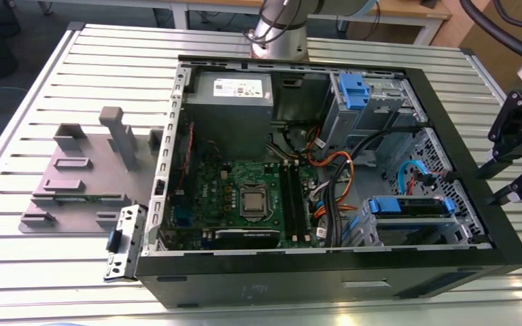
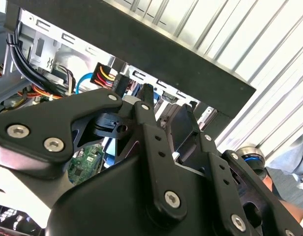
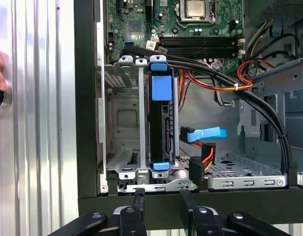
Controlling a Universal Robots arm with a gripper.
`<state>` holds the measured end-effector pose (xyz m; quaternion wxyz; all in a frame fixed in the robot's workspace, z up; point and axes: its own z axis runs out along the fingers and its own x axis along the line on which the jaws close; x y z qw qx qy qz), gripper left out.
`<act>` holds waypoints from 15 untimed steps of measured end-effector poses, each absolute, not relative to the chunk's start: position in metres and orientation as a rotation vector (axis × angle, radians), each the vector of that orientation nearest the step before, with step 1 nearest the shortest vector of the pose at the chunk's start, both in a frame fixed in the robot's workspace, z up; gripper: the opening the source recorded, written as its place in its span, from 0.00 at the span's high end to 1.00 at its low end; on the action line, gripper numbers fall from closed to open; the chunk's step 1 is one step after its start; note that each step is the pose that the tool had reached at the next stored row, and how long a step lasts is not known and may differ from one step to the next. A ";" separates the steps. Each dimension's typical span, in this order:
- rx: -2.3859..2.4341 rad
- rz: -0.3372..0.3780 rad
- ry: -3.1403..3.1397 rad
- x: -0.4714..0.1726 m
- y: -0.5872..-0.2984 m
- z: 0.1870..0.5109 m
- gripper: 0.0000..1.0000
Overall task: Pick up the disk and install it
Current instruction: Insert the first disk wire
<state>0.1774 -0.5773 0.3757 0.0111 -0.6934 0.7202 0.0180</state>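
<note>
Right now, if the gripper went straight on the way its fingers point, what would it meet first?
Probably the black metal case wall, right at the open gripper's fingertips. Depth is unclear; clearing it, the blue-railed disk in its silver cage is next.

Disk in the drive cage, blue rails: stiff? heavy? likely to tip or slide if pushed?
The disk looks like a rigid block, so it is probably stiff and dense for its size. Its blue rails look like smooth plastic and may flex or slip under a pinch. Held between the drive cage walls, it should slide along the slot rather than tip.
</note>
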 end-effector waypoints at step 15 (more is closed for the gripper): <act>-2.163 0.056 2.247 0.183 -0.577 0.376 0.59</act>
